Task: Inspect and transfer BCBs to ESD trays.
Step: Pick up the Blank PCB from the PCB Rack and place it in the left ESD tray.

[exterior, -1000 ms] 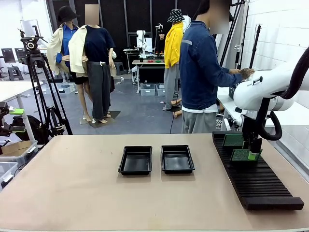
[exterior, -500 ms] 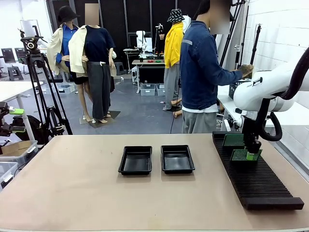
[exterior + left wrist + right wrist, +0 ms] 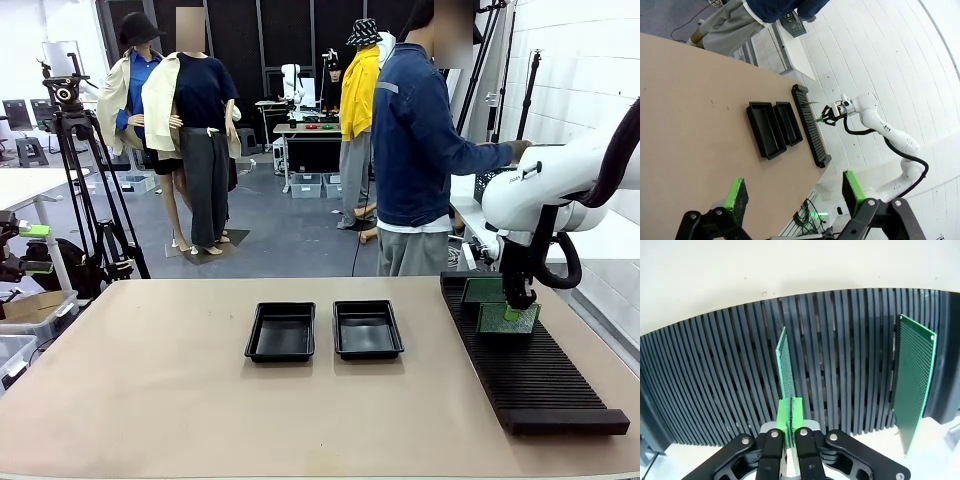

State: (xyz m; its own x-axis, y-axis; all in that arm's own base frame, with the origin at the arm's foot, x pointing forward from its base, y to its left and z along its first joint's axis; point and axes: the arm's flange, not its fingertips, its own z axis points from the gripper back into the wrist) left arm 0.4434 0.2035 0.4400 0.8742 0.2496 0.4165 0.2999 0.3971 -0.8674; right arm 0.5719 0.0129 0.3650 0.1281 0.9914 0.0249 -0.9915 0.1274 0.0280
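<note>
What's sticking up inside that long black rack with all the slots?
Two green boards stand on edge in the rack: the gripped board, pinched in the right gripper's jaws, and the free board. Their bottom edges are hidden down in the slots.

Front cam: fixed on my side of the counter [image 3: 200, 400], between my arms, facing across it. The rack [image 3: 530, 370] is at frame right, mid-distance. Left wrist cam: high, well away from the rack, rolled, looking past my left hand [image 3: 795, 192] over the whole counter. Right wrist cam: right above the rack, very close, looking along my right hand [image 3: 790, 410]. All three share the rack.
</note>
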